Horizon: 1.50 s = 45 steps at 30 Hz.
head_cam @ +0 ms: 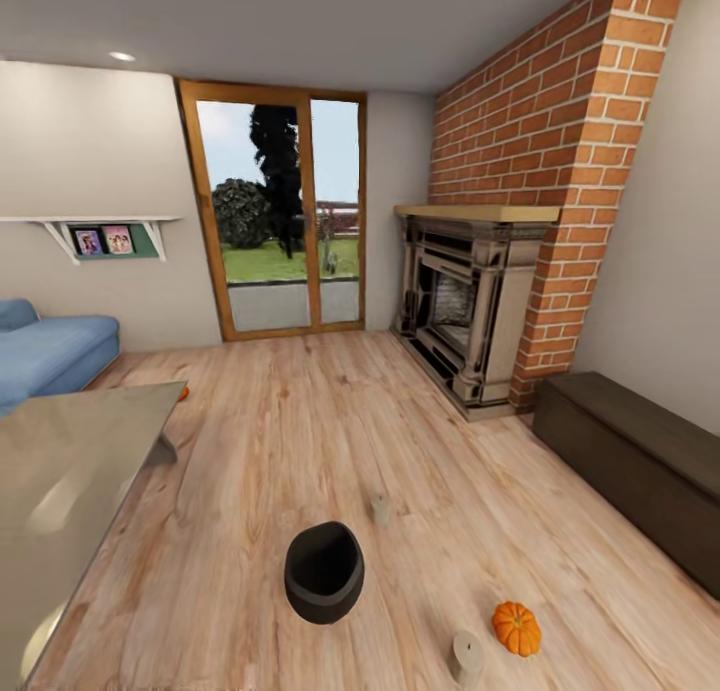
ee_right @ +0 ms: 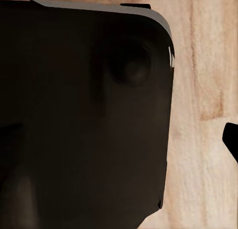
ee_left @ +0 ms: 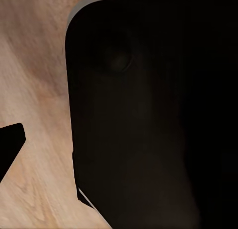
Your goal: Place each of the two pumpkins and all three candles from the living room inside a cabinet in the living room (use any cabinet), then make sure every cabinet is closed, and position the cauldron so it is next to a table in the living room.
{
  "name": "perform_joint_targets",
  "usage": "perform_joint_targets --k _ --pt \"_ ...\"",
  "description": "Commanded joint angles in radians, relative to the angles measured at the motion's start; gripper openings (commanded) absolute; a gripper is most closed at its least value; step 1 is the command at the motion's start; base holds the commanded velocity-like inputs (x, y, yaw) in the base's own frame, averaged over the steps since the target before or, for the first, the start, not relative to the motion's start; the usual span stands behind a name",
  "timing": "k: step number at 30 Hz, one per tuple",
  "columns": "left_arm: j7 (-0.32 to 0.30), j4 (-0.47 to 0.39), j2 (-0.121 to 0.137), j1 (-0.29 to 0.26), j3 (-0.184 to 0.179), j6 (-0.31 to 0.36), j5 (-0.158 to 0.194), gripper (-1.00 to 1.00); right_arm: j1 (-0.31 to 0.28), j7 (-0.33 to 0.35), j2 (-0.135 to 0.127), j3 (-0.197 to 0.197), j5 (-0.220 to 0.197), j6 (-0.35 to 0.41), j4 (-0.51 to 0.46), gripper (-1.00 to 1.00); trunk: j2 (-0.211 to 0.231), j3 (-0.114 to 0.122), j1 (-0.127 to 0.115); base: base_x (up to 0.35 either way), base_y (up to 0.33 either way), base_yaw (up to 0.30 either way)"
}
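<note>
In the head view the black cauldron (head_cam: 323, 571) stands on the wood floor, a little right of the glossy grey table (head_cam: 70, 471). One beige candle (head_cam: 381, 509) stands just behind it and a second candle (head_cam: 466, 657) sits nearer, at the right. An orange pumpkin (head_cam: 516, 628) lies beside that nearer candle. A small orange bit (head_cam: 184, 393) peeks past the table's far corner, maybe the other pumpkin. The long dark cabinet (head_cam: 640, 461) runs along the right wall, its fronts shut. Each wrist view shows a dark tip at its edge, left (ee_left: 10, 144) and right (ee_right: 232, 139), over floorboards.
A beige stone fireplace (head_cam: 465, 306) in a brick chimney stands past the cabinet. A blue sofa (head_cam: 50, 351) is at the far left, and a glass patio door (head_cam: 280, 221) is at the back. A large black body (ee_left: 148, 114) blocks much of both wrist views.
</note>
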Motion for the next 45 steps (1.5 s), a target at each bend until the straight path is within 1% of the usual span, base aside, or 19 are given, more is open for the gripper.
perform_joint_targets --k 1,10,16,20,25,35,45 --pt "-0.001 0.001 0.000 -0.001 0.000 -0.003 0.000 1.00 0.000 -0.001 0.000 0.000 0.001 -0.003 0.000 1.00 -0.001 -0.001 0.000 0.038 0.075 0.250" --pt "0.000 0.001 0.000 -0.001 -0.002 -0.038 -0.002 1.00 0.000 -0.001 0.000 0.000 0.001 -0.003 0.000 1.00 -0.001 -0.001 0.000 0.011 0.023 0.278" --pt "0.003 0.001 0.000 0.000 -0.003 -0.042 -0.002 1.00 0.000 -0.001 0.000 0.000 0.001 -0.003 0.000 1.00 -0.001 -0.001 0.000 0.005 0.002 0.289" --pt "0.004 0.001 0.000 0.000 -0.003 -0.043 -0.003 1.00 0.000 -0.001 0.000 0.001 0.001 -0.003 0.000 1.00 -0.001 -0.001 0.000 0.139 0.000 0.221" --pt "0.004 0.001 0.000 0.000 -0.003 -0.044 -0.002 1.00 0.000 -0.001 0.000 -0.001 0.001 -0.003 0.000 1.00 -0.001 -0.001 0.000 0.153 0.000 0.043" --pt "0.007 0.001 0.000 0.000 -0.003 -0.044 -0.003 1.00 0.000 -0.001 0.000 -0.001 0.000 -0.003 0.000 1.00 -0.001 -0.001 0.000 0.038 0.000 0.006" --pt "0.006 0.000 0.000 0.000 -0.004 -0.046 -0.002 1.00 0.000 -0.001 -0.001 -0.005 -0.002 -0.006 -0.005 1.00 -0.001 -0.001 0.000 0.138 0.000 0.000"
